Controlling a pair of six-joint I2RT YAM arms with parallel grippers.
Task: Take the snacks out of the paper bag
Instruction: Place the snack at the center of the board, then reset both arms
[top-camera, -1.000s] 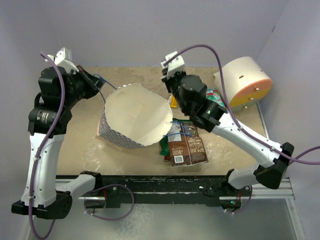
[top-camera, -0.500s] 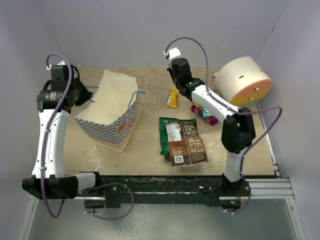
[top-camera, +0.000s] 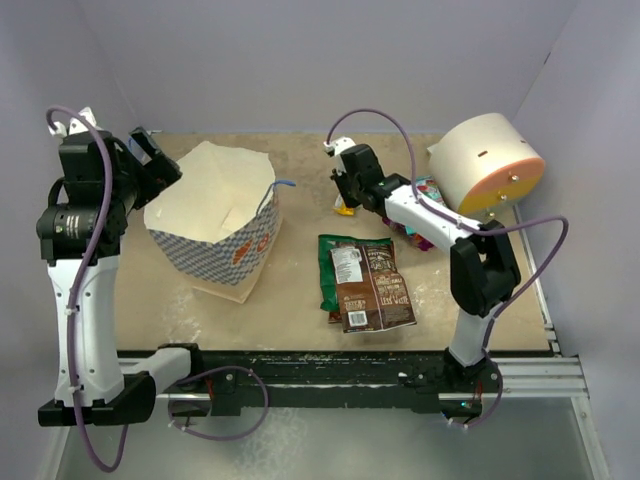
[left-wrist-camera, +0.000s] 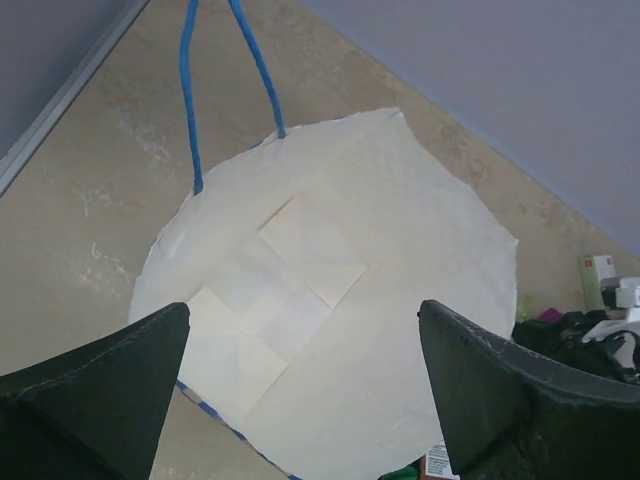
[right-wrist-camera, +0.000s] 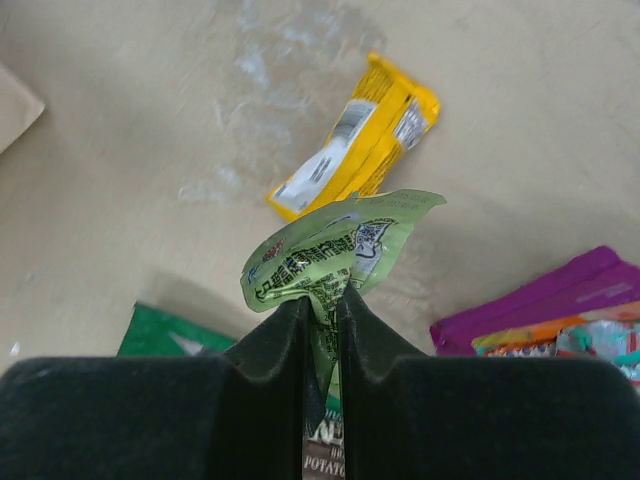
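A: Any text legible?
B: One word: "POTATO", white capitals, on the chip bag (right-wrist-camera: 322, 463), at the bottom edge of the right wrist view.
A: And the green packet (right-wrist-camera: 330, 250)?
B: Dense black print, too small to read. On the yellow bar (right-wrist-camera: 352, 150), a blurred white label. On the paper bag (top-camera: 232, 255), orange marks, illegible.

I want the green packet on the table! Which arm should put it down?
Right. The right gripper is shut on the green packet over the table. The left gripper hangs open over the paper bag.
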